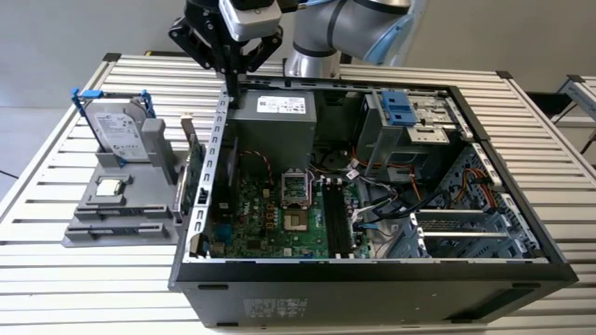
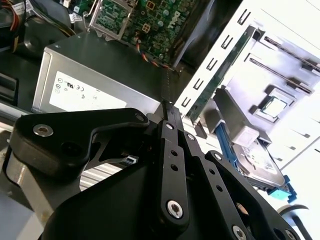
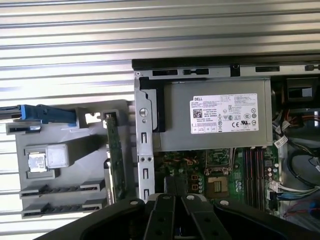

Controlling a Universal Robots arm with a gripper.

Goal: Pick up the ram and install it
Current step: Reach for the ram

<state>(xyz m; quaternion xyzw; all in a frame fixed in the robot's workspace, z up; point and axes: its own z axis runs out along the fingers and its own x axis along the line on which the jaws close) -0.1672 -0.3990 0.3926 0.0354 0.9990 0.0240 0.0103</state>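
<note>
Looking through the exterior view: finding the gripper [image 1: 231,87] hanging over the far edge of the open computer case [image 1: 373,269], above the power supply [image 1: 270,132]. Noting the ram [image 1: 195,171] in the long slots of the grey holder [image 1: 116,234] on the bench [image 1: 75,293], sharing that holder with the upright hard drive [image 1: 121,132] and the flat-lying CPU chip [image 1: 110,187]. Turning to the second wrist view: seeing the fingers [image 2: 170,112] clenched together on nothing, well apart from the ram [image 2: 225,70]. Turning to the first wrist view: spotting the ram [image 3: 116,160] sitting in the holder's long slots below the chip [image 3: 40,162].
</note>
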